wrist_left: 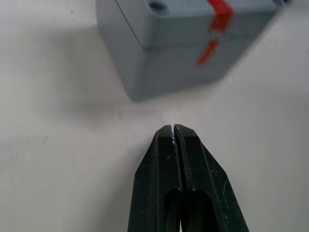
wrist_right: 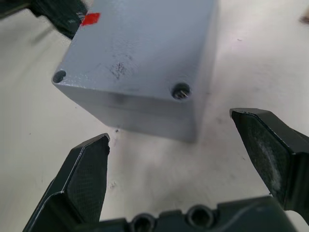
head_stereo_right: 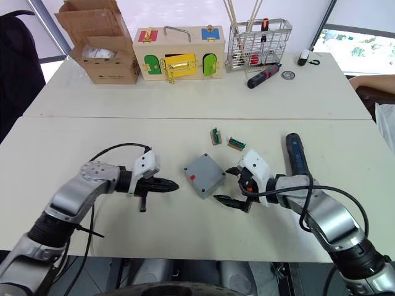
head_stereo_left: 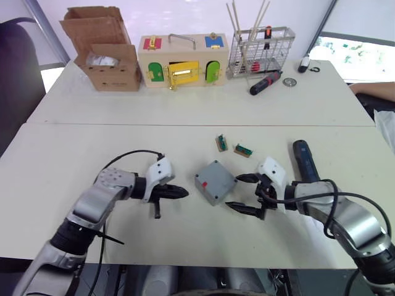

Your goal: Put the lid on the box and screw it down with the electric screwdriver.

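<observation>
Box: we've got the box (head_stereo_left: 215, 182) sitting mid-worktop (head_stereo_left: 185, 111) between the two arms, and the lid (wrist_right: 130, 53) appears already seated on top, red marks lined up down one side.
Left end effector: our left end effector (head_stereo_left: 180, 193) is pinched fully closed, empty, tip just beside the box's red-marked side.
Right end effector: our right end effector (head_stereo_left: 245, 194) is spread wide, empty, near the box's opposite corner, not touching.
Screws: one corner hole shows a screw head, another looks empty, so we judge fastening unfinished.
Electric screwdriver: the electric screwdriver (head_stereo_left: 305, 161) lies on the worktop beside our right forearm.
Risk, box: a nudge from either arm could slide or spin the box and shift the unscrewed lid.
Risk, tool: our right forearm could roll the electric screwdriver away while turning to reach it.
</observation>
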Available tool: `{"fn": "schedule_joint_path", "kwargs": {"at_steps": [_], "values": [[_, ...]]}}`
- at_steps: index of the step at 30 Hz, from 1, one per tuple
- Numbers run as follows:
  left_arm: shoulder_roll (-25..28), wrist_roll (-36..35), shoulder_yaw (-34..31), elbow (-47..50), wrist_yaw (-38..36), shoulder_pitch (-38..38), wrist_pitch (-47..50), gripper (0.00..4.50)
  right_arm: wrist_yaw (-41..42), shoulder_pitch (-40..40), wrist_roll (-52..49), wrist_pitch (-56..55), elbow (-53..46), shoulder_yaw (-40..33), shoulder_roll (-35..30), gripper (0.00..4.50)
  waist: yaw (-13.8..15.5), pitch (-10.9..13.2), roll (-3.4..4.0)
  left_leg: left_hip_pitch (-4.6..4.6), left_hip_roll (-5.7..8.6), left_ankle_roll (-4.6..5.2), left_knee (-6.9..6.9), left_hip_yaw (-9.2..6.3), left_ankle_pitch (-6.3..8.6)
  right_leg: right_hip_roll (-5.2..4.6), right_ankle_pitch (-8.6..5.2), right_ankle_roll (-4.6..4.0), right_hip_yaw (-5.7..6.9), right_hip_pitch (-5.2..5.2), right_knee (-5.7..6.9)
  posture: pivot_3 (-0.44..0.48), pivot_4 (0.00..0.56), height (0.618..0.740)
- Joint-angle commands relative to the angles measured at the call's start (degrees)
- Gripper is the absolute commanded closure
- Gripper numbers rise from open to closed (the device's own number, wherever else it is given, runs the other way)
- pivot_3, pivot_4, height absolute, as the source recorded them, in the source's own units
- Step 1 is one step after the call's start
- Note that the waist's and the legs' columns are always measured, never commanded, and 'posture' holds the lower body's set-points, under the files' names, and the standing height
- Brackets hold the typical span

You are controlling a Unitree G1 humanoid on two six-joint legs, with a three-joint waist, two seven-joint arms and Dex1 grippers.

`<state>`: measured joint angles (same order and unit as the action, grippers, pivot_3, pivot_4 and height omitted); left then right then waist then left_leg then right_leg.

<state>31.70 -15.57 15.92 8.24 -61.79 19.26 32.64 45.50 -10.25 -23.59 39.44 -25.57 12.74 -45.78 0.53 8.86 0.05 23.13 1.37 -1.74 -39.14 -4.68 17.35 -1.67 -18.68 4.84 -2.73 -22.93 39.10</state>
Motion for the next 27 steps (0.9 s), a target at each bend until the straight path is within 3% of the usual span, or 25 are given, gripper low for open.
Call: {"fn": "schedule_joint_path", "kwargs": {"at_steps": [1, 7, 14, 22, 27], "values": [[-0.62, 0.79, 0.32, -0.48, 1.74, 0.74, -0.91, 4.5, 2.28, -1.14, 1.17, -0.81, -0.82, 1.86, 0.25, 0.05, -0.01, 0.0, 0.0, -0.01, 0.0, 0.0, 0.0, -0.01, 0.0, 0.0, 0.0, 0.0, 0.0, -0.01, 0.01, 0.0, 0.15, 0.74], [-4.47, 0.79, -1.74, -4.25, 6.18, 3.44, -3.14, 4.5, 1.49, 1.1, 0.53, 1.09, -4.64, 2.01, 1.16, 0.05, 0.21, 0.0, 0.0, 0.0, 0.0, -0.01, 0.0, -0.01, 0.0, -0.01, 0.0, 0.0, 0.01, -0.02, 0.02, 0.0, 0.15, 0.74], [-4.69, 1.32, -1.04, -6.4, 5.39, 4.62, -4.66, 4.5, -0.7, 2.75, 0.34, 3.63, -7.76, 1.36, 3.38, 0.05, 0.06, 0.0, 0.0, 0.0, 0.0, -0.01, 0.01, -0.02, 0.0, 0.0, 0.0, 0.0, 0.0, -0.04, 0.03, 0.0, 0.15, 0.74], [-0.08, 1.27, 0.06, -5.81, 0.02, 3.07, -4.8, 4.5, -1.37, 3.51, 1.49, 3.88, -7.86, -0.89, 1.72, 0.05, 0.04, 0.0, 0.0, 0.0, 0.0, -0.01, 0.01, -0.01, 0.0, 0.0, 0.0, 0.0, 0.0, -0.04, 0.02, 0.0, 0.15, 0.74], [4.41, -1.04, -3.84, -5.69, -2.4, 4.59, -3.59, 4.5, 1.79, 3.77, -5.27, 7.91, -10.12, -11.6, -3.08, 0.05, 0.05, 0.0, 0.0, 0.0, 0.0, -0.01, 0.01, -0.02, 0.0, 0.0, 0.0, 0.0, 0.0, -0.03, 0.01, 0.0, 0.15, 0.74]]}}
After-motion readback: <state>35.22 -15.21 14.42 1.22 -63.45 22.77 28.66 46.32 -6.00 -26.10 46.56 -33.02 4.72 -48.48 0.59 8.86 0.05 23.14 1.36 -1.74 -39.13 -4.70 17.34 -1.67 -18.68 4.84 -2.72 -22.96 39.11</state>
